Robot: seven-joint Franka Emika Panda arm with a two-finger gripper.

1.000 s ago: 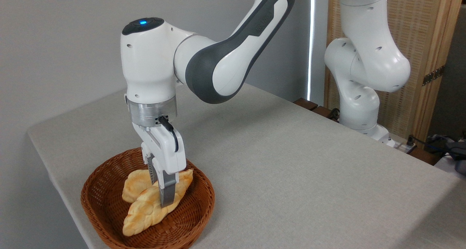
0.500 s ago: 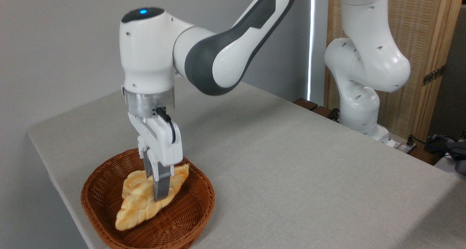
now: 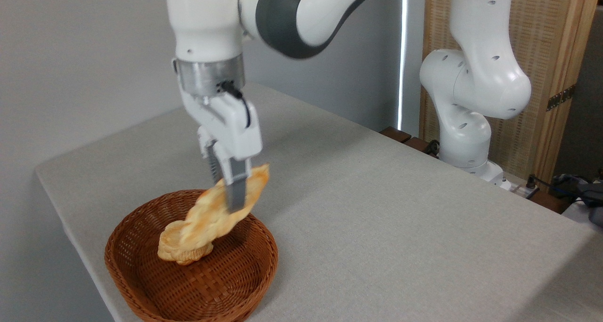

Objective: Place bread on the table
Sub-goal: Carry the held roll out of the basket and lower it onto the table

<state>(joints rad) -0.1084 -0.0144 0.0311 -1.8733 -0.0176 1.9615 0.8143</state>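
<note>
The long braided golden bread [image 3: 214, 213] hangs tilted in the air above the brown wicker basket [image 3: 235, 284], its upper tip pointing right. My gripper [image 3: 230, 203] is shut on the loaf near its upper end, and its near finger hides part of the crust. The lower end of the bread overlaps a small round bun [image 3: 176, 249] in the picture; whether they touch I cannot tell. The light grey table [image 3: 377, 218] stretches to the right of the basket.
The small bun lies in the basket at the table's front left corner. The arm's white base [image 3: 466, 138] stands at the table's far right edge, with a wooden screen [image 3: 556, 53] behind it and cables at the right border.
My gripper has risen and shifted right, carrying the bread up out of the basket. The small bun stays where it lay in the basket.
</note>
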